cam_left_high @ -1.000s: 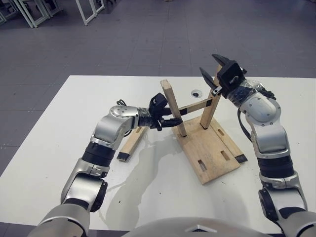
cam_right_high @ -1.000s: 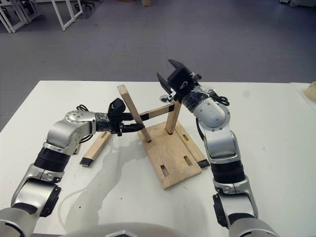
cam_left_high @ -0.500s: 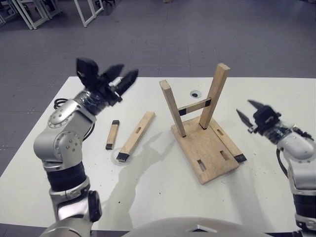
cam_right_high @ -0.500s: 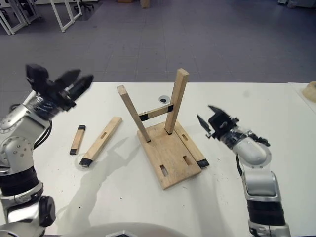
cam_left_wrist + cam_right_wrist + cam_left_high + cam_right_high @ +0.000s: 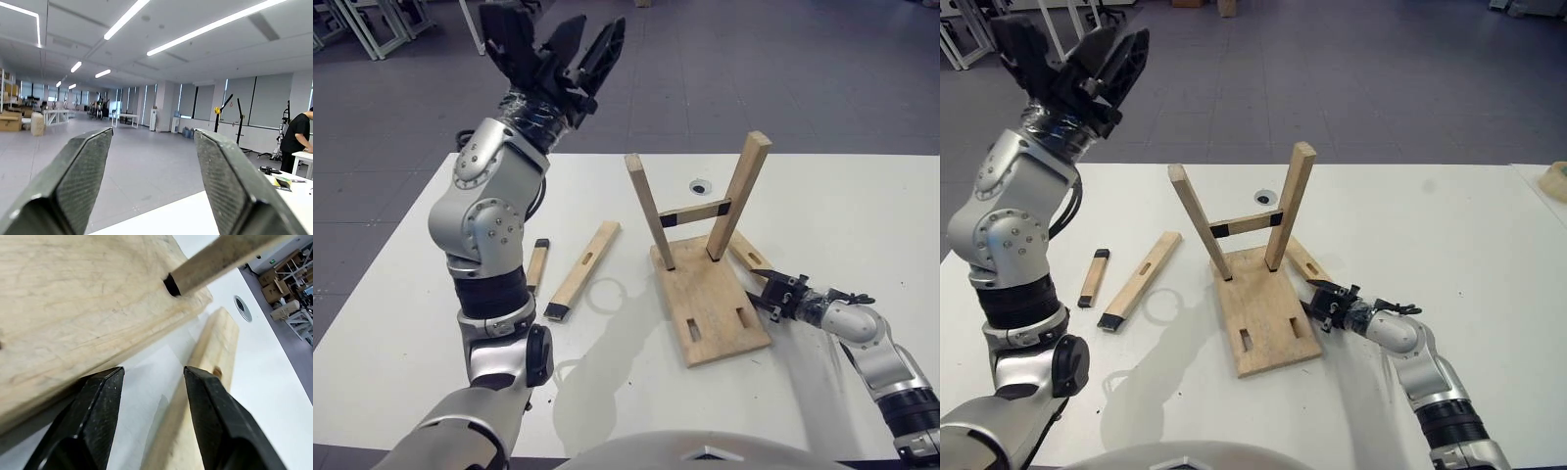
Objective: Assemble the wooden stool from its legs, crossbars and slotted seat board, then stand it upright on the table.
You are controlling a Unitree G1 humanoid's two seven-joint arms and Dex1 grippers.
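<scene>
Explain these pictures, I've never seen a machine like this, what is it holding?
It is a humanoid robot with two arms, each ending in a two-fingered gripper. Two pictures come from cameras in its head, looking down at a white table; two come from its wrists. On it lies a pale wooden slotted seat board with two wooden legs standing in it, joined by a black-tipped crossbar. A loose slotted leg and a short black-tipped bar lie to its left, another leg at its right. The left gripper is raised, open, empty; the right gripper sits open beside the board, also empty.
</scene>
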